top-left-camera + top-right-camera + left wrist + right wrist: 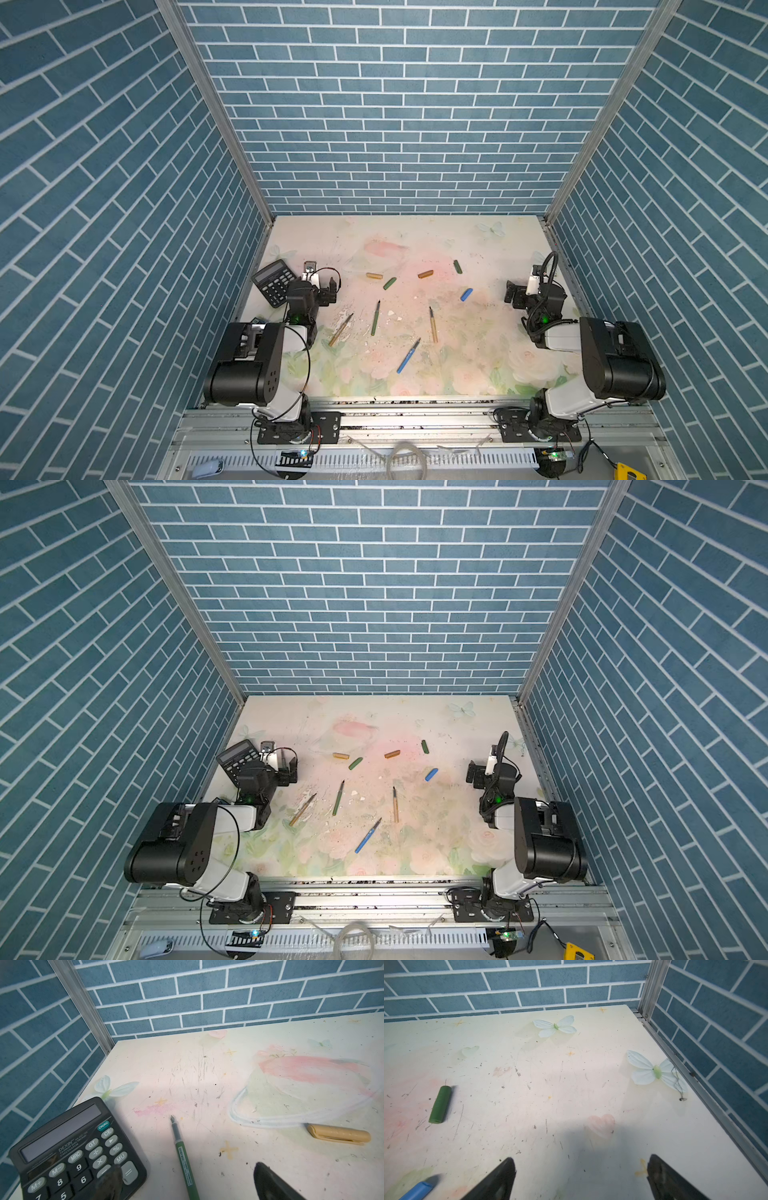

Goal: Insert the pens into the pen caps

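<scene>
Both top views: four slim stick pens (376,318) mid floral tabletop (490,257); five stubby tube caps (374,275) farther back.
Left hand (188,1167): spread wide, empty, beside black calculator (276,282).
Right hand (581,1164): spread wide, empty, far right.

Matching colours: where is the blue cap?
In both top views the blue cap lies right of centre, nearer the robot than the dark green cap.

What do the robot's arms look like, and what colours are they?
Both the left arm and the right arm are chunky black motor blocks joined by smooth white shells. Thin black cables loop around them, and a small green light glows near each wrist. The left end effector and the right end effector have black, pointed fingers.
</scene>
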`<state>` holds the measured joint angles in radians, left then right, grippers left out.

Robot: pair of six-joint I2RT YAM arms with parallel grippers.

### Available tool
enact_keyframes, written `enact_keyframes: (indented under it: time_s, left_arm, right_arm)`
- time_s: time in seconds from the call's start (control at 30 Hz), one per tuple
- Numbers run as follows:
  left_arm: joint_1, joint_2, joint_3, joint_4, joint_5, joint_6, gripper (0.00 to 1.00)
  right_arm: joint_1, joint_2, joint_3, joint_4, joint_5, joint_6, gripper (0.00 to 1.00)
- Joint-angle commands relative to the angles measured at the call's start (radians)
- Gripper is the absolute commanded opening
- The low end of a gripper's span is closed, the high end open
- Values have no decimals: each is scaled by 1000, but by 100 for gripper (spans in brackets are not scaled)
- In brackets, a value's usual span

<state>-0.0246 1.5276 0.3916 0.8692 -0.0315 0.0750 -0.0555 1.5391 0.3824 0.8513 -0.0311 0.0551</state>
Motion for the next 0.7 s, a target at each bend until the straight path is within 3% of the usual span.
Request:
enact_keyframes:
  time_s: [0.0,0.67]
  left_arm:
    - [3,0,1,-16,7,-4,100]
    - [3,0,1,-17,5,-4,100]
  right_arm:
    - [-3,5,15,12,-6,-5,99]
    - [-1,5,13,14,1,-9,99]
